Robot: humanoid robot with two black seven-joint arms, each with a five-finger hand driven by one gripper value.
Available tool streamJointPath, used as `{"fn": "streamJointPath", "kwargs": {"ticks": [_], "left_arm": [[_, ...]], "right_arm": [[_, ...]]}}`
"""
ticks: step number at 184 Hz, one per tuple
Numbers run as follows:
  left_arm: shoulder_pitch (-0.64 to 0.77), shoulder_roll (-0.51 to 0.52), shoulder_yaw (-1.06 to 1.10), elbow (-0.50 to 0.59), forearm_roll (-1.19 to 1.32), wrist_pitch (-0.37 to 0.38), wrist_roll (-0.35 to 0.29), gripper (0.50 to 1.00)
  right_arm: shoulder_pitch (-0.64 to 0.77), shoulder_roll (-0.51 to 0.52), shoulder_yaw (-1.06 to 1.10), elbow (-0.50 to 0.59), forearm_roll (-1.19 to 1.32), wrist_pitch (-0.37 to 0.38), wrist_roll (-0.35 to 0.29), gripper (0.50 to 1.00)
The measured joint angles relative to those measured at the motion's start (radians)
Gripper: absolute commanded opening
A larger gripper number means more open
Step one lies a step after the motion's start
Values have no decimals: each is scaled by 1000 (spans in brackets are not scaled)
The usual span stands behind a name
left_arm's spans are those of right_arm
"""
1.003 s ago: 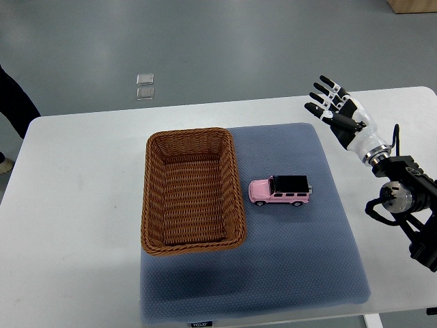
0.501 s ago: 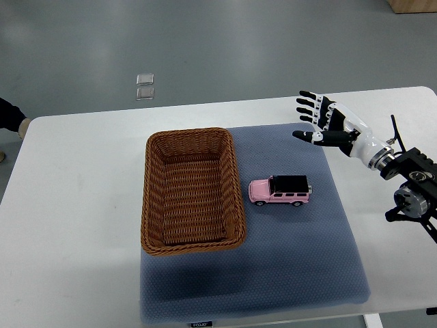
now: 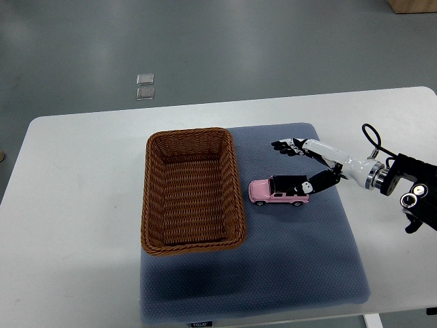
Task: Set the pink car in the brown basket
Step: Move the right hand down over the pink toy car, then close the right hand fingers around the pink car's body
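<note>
Lying on the blue-grey mat [image 3: 300,266], the pink car [image 3: 278,190] is sitting just beside the brown basket [image 3: 192,190], off the basket's right wall and clear of it, with a narrow strip of mat showing between them. Its long axis is running across the picture, square to the basket's long sides, and its pink bonnet is pointing toward the basket while the black roof and rear are facing away. The right robot hand [image 3: 306,166] is reaching in from the right edge, on the far side of the car from the basket, with its fingers [image 3: 285,145] spread above the car's rear and its thumb angling down onto the black roof end; the hand is opened out and is not yet gripping the car. The basket is standing empty, its woven floor showing, partly on the mat and partly on the white tabletop [image 3: 75,205]. A small dark label is showing at the mat's near edge, below the basket, but its lettering is too small to read. No writing is legible on the car.
</note>
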Motion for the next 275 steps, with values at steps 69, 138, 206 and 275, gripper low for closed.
{"fn": "streamJointPath", "kwargs": {"ticks": [69, 138, 206, 275], "left_arm": [[-8, 0, 0, 1, 0, 0, 0, 1000], [-12, 0, 0, -2, 0, 1, 0, 1000], [-13, 0, 1, -3, 1, 1, 0, 1000], [-12, 0, 0, -3, 1, 1, 0, 1000]], "right_arm": [[2, -13, -28, -3, -80, 1, 0, 913], [2, -34, -42, -15, -129, -9, -6, 907], [1, -27, -45, -27, -167, -42, -4, 799], [-1, -31, -60, -27, -168, -47, 11, 507]]}}
